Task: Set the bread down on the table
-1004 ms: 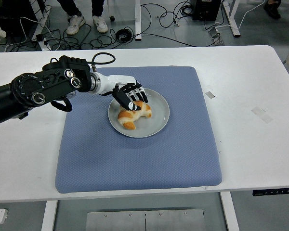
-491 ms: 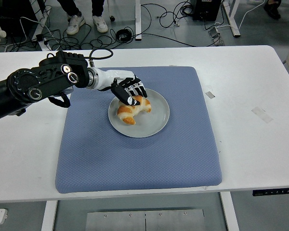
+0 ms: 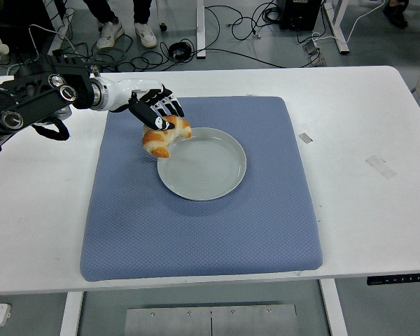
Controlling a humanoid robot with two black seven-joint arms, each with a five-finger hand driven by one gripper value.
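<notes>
- I see the black fingers [image 3: 159, 112] of my left hand [image 3: 154, 110] clamped on the golden-brown crescent-shaped bread [image 3: 166, 135], gripping it from above.
- The broad white counter [image 3: 378, 210] carries everything.
- A large blue textured fabric mat [image 3: 217, 231] lies across its middle.
- My black left arm [image 3: 35, 105] reaches in from the left edge over the mat's far left corner.
- A round grey plate [image 3: 210, 171] sits on the mat with nothing in it.
- The bread hangs at the plate's upper left rim, partly over the mat; I can't tell whether it touches either.
</notes>
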